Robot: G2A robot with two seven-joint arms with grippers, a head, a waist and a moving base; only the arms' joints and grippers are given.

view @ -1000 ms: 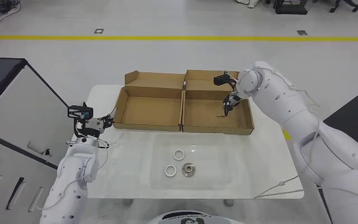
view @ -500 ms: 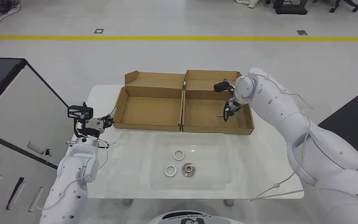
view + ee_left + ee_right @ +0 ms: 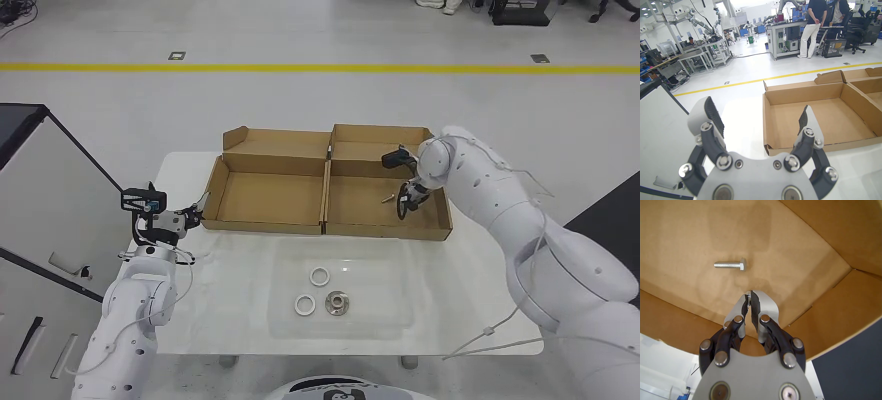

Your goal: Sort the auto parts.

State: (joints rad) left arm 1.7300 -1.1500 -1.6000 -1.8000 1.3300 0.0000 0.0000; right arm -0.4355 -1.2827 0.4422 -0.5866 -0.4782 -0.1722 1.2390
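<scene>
Right gripper [image 3: 749, 294] fingers pinch, apparently, a second bolt [image 3: 748, 300] over the box [image 3: 360, 205] holding one bolt [image 3: 730, 265]; left gripper [image 3: 757, 113] fingers spread; rings [image 3: 320, 276] and metal part [image 3: 338, 301] remain unsorted, lower centre.

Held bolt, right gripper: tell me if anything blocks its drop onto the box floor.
Nothing visible does. The right gripper is shut on the held bolt inside the box, with bare cardboard ahead of it. The loose bolt lies apart, off to one side.
</scene>
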